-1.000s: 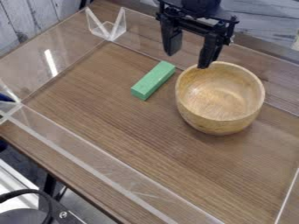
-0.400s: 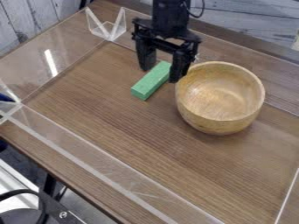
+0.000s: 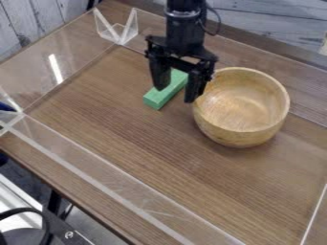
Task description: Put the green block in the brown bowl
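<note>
2 jaws hang spread wide over the green block (image 3: pixel 163 94), pointing straight down, 1 finger on each long side of the bar as far as this view shows; whether either finger touches it I cannot tell, and nothing is held yet. The block lies flat on the bench (image 3: pixel 153 163), just beside the brown bowl (image 3: pixel 240 105), on the bowl's left in the picture, apart from its wall. The step in hand looks like the approach for the pick; to do it well, the gripper (image 3: pixel 177 85) should sink until the fingertips reach well down the block's sides, centred along its length so the bar does not tip when lifted; the squeeze should go across the narrow width, not the long axis. The right finger stands near the bowl's rim, so a straight descent matters, lest it nudge the bowl. After closing, lift clear of the rim before carrying the block across.
</note>
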Tool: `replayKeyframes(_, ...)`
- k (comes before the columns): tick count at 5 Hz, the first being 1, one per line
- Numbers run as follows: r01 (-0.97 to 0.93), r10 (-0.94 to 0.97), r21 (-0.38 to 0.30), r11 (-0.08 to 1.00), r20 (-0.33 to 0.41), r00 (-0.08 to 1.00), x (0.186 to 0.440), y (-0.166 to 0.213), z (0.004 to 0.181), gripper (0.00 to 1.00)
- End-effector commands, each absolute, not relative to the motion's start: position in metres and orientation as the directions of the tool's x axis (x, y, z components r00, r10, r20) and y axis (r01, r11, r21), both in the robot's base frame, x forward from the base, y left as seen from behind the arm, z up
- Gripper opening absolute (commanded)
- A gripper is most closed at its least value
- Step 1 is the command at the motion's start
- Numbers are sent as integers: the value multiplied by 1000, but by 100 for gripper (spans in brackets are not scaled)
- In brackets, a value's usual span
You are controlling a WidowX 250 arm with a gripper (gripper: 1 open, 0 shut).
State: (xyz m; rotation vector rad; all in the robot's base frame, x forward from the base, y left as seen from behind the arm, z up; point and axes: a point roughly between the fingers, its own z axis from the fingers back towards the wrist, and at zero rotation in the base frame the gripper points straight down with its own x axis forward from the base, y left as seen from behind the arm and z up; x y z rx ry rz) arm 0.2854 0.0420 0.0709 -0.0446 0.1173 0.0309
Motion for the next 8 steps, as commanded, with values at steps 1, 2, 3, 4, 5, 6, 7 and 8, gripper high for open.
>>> replayKeyframes(1, -61, 57, -49, 997, -83, 995, 292, 54, 75, 100)
replayKeyframes(2, -97, 91, -58, 994, -90, 992, 296, 68, 67, 100)
replayKeyframes(3, -104, 98, -66, 992, -96, 991, 296, 77, 58, 100)
replayKeyframes(4, -107, 100, -71, 992, -95, 990, 299, 85, 50, 100)
replayKeyframes(5, -94, 85, -74, 993, -106, 991, 310, 87, 41, 0)
replayKeyframes(6, -81, 73, -88, 993, -93, 993, 319, 89, 42, 100)
replayKeyframes(7, -67, 59, -87, 994, -94, 994, 317, 88, 40, 100)
replayKeyframes(8, -51, 43, -87, 995, -94, 995, 316, 85, 35, 100)
